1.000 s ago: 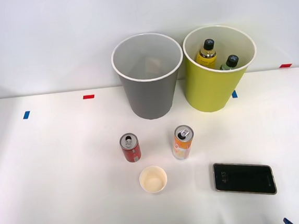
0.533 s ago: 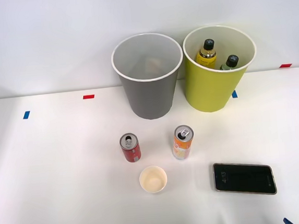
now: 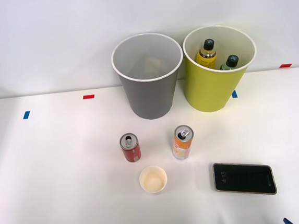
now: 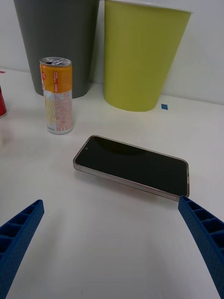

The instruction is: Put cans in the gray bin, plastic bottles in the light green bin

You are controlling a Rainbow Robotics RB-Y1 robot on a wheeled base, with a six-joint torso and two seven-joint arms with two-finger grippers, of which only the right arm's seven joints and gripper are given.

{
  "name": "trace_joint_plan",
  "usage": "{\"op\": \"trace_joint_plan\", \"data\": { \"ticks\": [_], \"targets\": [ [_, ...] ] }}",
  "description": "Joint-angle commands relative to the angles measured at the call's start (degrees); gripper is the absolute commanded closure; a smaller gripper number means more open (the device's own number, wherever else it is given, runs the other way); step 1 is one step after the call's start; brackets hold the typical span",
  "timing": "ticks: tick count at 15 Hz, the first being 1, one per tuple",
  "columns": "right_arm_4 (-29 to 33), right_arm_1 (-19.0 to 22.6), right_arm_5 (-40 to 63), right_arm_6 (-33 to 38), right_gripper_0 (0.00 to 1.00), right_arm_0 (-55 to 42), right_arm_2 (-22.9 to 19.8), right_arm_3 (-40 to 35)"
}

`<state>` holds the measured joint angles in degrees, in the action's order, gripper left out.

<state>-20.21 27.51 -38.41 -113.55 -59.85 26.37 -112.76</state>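
The orange-and-white can (image 3: pixel 182 142) (image 4: pixel 57 96) and the shorter red can (image 3: pixel 130 148) stand upright mid-table, in front of the gray bin (image 3: pixel 149 96) (image 4: pixel 56 42). To its right, the light green bin (image 3: pixel 211 93) (image 4: pixel 140 56) holds a yellow bottle (image 3: pixel 206 53) and a green bottle (image 3: pixel 230 63), both black-capped. My right gripper (image 4: pixel 110 202) is open and holds nothing. It hovers low near the table's front right, facing the phone and the orange can beyond it. One blue fingertip (image 3: pixel 288 221) peeks in at the front view's lower edge.
A black phone (image 3: pixel 244 178) (image 4: pixel 133 164) lies flat between my gripper and the orange can. A cream paper cup (image 3: pixel 153 179) stands just in front of the two cans. Red and blue tape marks dot the white table.
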Motion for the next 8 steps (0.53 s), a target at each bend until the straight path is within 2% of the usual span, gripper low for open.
{"op": "trace_joint_plan", "data": {
  "ticks": [1, 8],
  "targets": [
    [0.0, 0.0, 0.0, 0.0, 0.00, 0.0, 0.0, 0.0],
    [0.0, 0.0, 0.0, 0.0, 0.00, 0.0, 0.0, 0.0]
  ]
}}
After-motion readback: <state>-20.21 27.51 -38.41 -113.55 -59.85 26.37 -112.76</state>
